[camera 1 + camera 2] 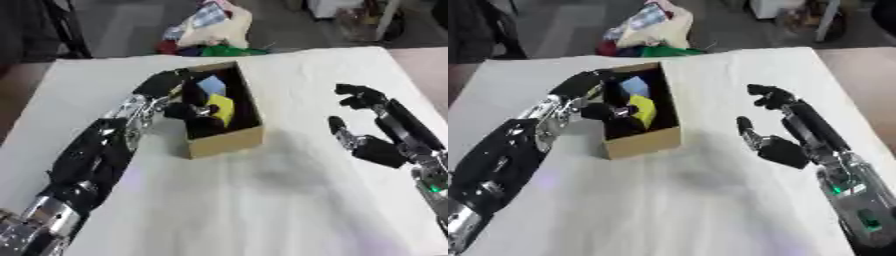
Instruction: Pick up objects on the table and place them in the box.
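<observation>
Nearest the camera, the robot's left forearm enters from the 7 o'clock corner and runs up toward 12 o'clock across the white surface, ending at the left hand, which reaches over the near left wall of the cardboard box. Its fingers curl down into the box's dark interior, and a thumb or finger lies touching the yellow block from its 9 o'clock side; whether the fingers actually pinch that block cannot be told, since the black hand merges with the shadow inside. That yellow block sits in the middle of the box, tilted on edge, and just beyond it, toward 12 o'clock, a light blue block lies in the far part of the same box, apart from the hand's fingertips. At 3 o'clock from the box, well apart from it, the right hand hovers over bare cloth with its fingers relaxed and spread, thumb pointing toward the box, holding nothing. Beyond the surface's far edge, at 12 o'clock, a heap of coloured bags and cloth lies on the floor.
</observation>
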Tool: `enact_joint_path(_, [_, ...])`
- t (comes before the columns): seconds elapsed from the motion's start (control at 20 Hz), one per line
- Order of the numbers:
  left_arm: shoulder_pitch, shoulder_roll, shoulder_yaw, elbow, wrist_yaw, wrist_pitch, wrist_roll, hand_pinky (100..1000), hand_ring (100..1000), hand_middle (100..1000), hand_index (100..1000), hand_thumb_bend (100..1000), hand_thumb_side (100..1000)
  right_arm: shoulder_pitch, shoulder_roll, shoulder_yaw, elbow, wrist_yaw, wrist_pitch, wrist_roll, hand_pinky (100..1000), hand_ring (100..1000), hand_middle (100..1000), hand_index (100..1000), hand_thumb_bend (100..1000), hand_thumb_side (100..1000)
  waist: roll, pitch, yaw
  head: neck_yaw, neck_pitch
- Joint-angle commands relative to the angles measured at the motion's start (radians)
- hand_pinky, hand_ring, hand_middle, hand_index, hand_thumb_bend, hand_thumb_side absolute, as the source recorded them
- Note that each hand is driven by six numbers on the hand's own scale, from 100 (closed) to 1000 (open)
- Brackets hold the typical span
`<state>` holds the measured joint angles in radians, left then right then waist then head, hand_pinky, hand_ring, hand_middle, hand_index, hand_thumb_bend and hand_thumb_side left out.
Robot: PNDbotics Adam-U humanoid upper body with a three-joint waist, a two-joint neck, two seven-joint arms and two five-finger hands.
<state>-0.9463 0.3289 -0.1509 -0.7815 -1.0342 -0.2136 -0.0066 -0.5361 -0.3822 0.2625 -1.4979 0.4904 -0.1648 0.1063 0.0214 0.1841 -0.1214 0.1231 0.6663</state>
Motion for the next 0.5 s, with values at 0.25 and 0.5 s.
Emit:
enact_joint_path(0.25, [0.114, 0.131, 0.012, -0.207, 0.118, -0.114, 0.107, 818, 813, 741, 926, 537, 856, -0.007, -0.007, -0.028, -0.021, -0.001, 0.006, -0.032, 816, 813, 867, 966, 165, 702, -0.009, -0.02, 0.036, -0.015, -0.005])
enact_joint_path(0.5, [0.25, 0.158, 0.04, -0.345, 0.203, -0.199, 0.192, 808, 804, 719, 918, 506, 855, -0.004, -0.002, -0.041, -0.047, -0.01, 0.015, -0.058, 811, 808, 867, 968, 163, 697, -0.017, -0.008, 0.064, -0.026, -0.004])
